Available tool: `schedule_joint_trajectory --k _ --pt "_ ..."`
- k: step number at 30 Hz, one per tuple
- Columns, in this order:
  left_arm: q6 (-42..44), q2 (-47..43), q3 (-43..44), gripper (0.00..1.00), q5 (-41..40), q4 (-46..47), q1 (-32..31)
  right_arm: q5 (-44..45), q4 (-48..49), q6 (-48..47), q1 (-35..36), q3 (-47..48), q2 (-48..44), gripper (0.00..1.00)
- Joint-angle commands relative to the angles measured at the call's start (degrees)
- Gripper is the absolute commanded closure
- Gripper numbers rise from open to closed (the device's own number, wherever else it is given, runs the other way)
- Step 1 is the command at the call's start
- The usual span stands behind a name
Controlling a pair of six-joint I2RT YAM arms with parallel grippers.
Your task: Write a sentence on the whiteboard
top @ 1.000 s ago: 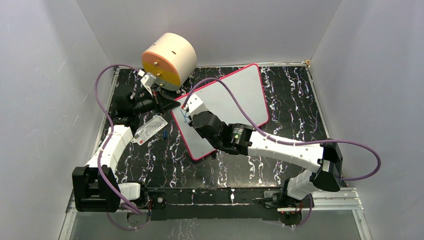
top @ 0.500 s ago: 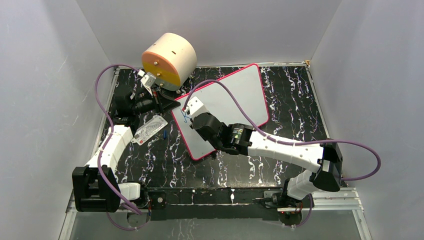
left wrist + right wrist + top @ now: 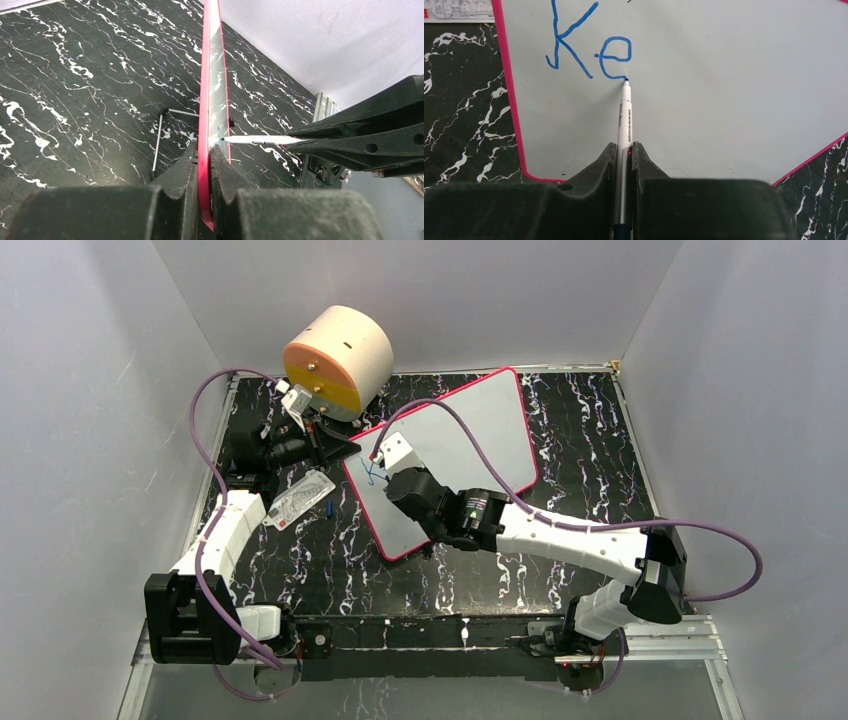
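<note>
The whiteboard with a pink-red border lies tilted on the black marbled table; it also shows in the right wrist view and edge-on in the left wrist view. My left gripper is shut on the board's left edge, seen from above. My right gripper is shut on a white marker whose blue tip touches the board. The sentence reads "Ke" in blue, with the tip at the end of the "e". From above, the writing is small, beside my right gripper.
A cream and orange cylinder stands at the back left. A small white printed card and a small blue cap lie left of the board. A thin metal rod lies on the table. Grey walls enclose the table.
My right gripper has moved slightly right and to the front along the board's left part with the marker, and more blue writing shows by its tip. The left arm has not moved.
</note>
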Motion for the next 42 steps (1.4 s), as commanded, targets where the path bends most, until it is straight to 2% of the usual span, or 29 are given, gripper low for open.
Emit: schedule_joint_trajectory --k 1,16,42 --pt "5.25 -0.47 -1.39 1.0 2.71 -1.38 -1.25 1.52 3.5 0.86 -0.41 -0.98 -3.09 1.0" --pt "5.31 -0.56 -1.47 1.0 2.8 -1.43 -1.24 1.23 9.62 0.24 -1.49 -3.67 -5.56 1.0" --pt "5.2 -0.65 -1.47 1.0 2.9 -1.26 -1.29 -1.0 9.15 0.85 -3.99 -4.24 -3.47 1.0"
